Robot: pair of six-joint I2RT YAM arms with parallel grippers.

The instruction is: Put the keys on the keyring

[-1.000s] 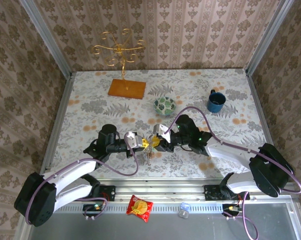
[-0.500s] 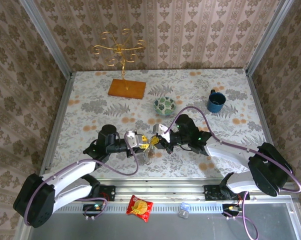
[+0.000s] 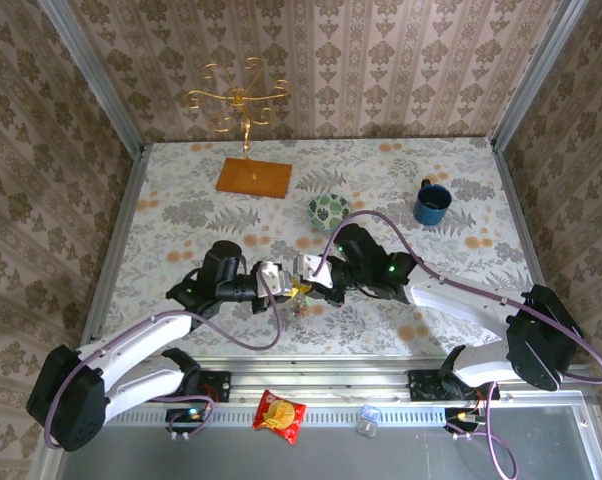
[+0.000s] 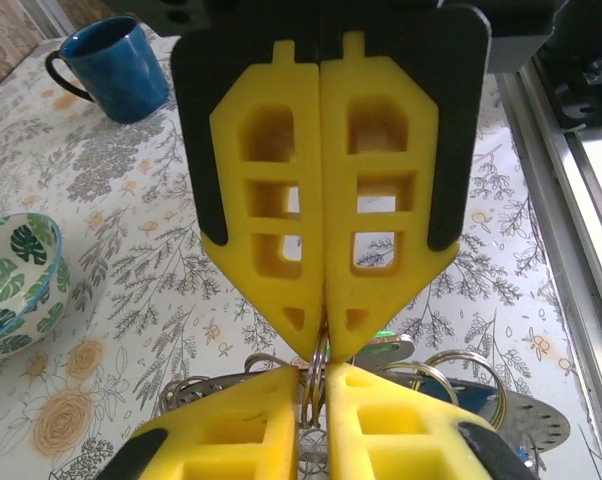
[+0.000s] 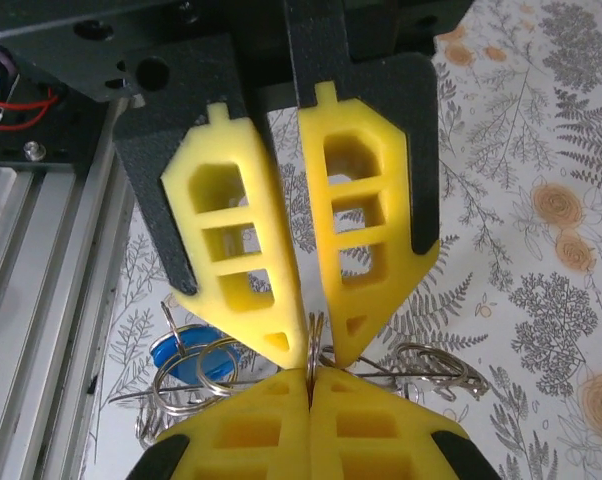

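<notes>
1. Being pinched by the right gripper alone, the keyring [image 5: 313, 328] (a thin wire split ring) is being held where the two arms meet, over the middle of the table [image 3: 181, 200] toward its near edge.
2. The left gripper [image 5: 315, 342] is being held almost fully closed, its tips closing around the ring's wire but still slightly apart; nothing is being gripped by it yet.
3. The right gripper [image 4: 324, 342] is being held fully closed, tip to tip against the left one, with the same wire being clamped at its very points.
4. Just beneath the tips a tangle of further wire loops is being carried, along with the blue-headed key [image 5: 176, 355] and the green-headed key [image 4: 386, 345]. Whether either key is already threaded on the clamped ring cannot be told, nor whether the bunch is touching the table.
5. The ring is being judged light, stiff and springy, its smooth round wire apt to roll or slip out of a tip grip — so it is best taken edge-on, seated deeper in the pads, close to the split where the coil must be prised open.
6. The keys are being judged tiny, light and rigid — each is best held by its plastic head, the metal hole being left free for threading.
</notes>
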